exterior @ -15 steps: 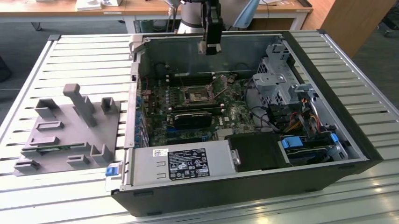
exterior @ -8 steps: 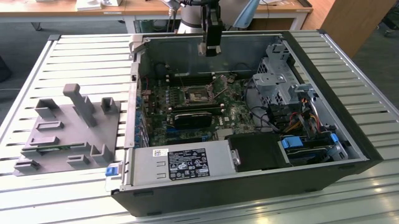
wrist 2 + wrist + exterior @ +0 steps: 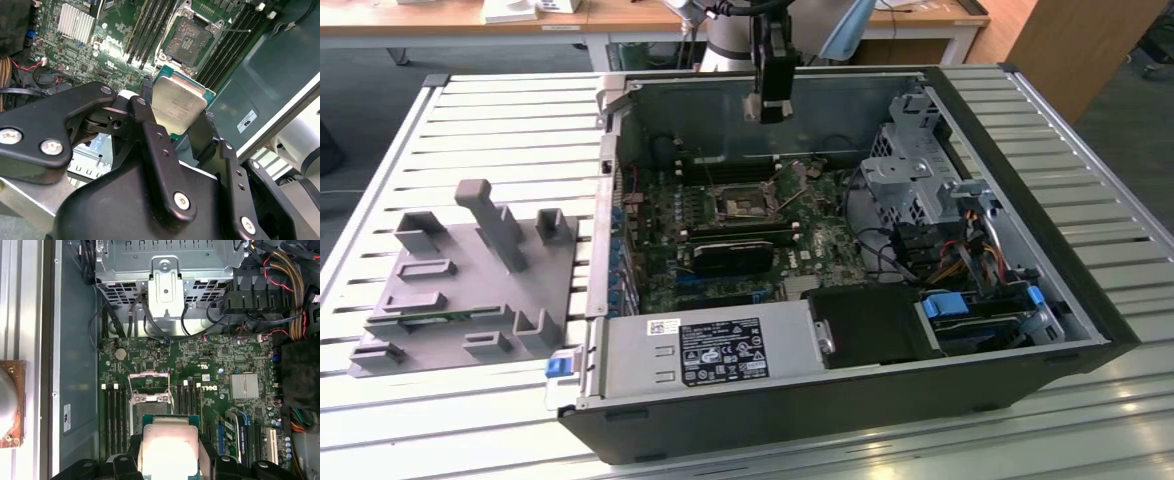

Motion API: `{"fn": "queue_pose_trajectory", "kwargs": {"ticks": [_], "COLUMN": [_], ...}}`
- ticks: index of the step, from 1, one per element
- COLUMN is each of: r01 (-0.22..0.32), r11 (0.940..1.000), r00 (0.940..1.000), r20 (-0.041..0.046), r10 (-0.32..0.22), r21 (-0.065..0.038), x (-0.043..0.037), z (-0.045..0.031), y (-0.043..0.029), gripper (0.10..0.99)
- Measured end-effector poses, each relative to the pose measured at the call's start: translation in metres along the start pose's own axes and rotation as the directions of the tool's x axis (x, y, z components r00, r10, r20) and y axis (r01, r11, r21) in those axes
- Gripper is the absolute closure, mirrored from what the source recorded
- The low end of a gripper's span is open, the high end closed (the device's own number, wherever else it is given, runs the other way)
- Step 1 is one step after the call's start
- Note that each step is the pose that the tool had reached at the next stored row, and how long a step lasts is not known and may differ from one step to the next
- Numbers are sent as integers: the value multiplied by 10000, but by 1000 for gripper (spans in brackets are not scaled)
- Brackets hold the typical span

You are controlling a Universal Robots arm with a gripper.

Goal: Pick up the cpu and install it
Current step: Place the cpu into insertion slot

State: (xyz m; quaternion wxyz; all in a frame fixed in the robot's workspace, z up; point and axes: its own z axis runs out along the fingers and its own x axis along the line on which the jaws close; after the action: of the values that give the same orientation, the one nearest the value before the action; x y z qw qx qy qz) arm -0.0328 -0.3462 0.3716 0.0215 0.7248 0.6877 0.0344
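Observation:
The cpu (image 3: 179, 102), a flat square chip with a silver-grey top and green rim, is held by two opposite edges in my gripper (image 3: 176, 111), which is shut on it. In the first wrist view the cpu (image 3: 169, 445) hangs just beside the open socket (image 3: 149, 407) on the green motherboard. The second wrist view shows the socket (image 3: 192, 41) with its retention frame lifted, some way beyond the chip. Seen from the exterior view, my gripper (image 3: 770, 108) hovers high over the back of the open computer case, above the socket (image 3: 744, 203).
Memory slots (image 3: 114, 415) flank the socket. A black block (image 3: 738, 250) lies across the board in front of it. A metal drive cage (image 3: 914, 165) and cable bundles (image 3: 947, 245) fill the case on the exterior view's right. A grey fixture tray (image 3: 467, 290) stands outside the case.

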Motion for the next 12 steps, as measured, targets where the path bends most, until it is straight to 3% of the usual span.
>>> {"fn": "queue_pose_trajectory", "kwargs": {"ticks": [12], "r01": [0], "r11": [10000], "r00": [10000], "r20": [0], "r10": [0], "r21": [0], "x": [-1], "z": [50], "y": [-4], "gripper": [553]}}
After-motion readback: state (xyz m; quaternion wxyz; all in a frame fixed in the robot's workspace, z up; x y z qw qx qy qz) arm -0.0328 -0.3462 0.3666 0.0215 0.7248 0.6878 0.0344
